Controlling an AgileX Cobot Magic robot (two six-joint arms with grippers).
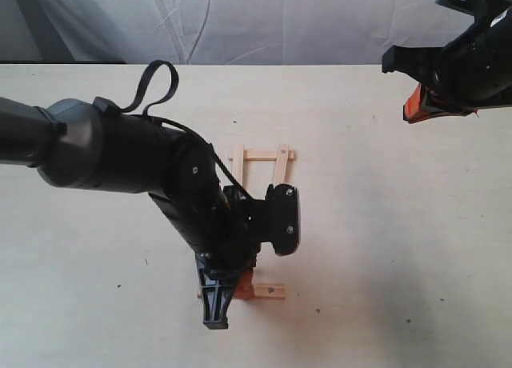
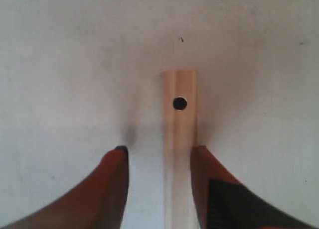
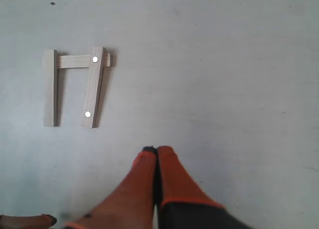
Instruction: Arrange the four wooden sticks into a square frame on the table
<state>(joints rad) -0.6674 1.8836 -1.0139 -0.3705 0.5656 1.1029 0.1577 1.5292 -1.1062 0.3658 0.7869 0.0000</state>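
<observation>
Exterior: my left gripper over fourth pale flat wooden stick, near on cream table; three-stick U farther, open toward it.
Left wrist: jaws spread astride stick, unclamped.
Right wrist: right gripper pinched closed, empty.
Next: clamp, bridge U's open ends.

Overhead exterior; left wrist close to table, right wrist farther back.

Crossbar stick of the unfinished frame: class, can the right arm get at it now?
Probably yes: only bare table lies between the right gripper and the crossbar stick; the left arm hangs over the opposite end. The shut gripper must open first.
</observation>
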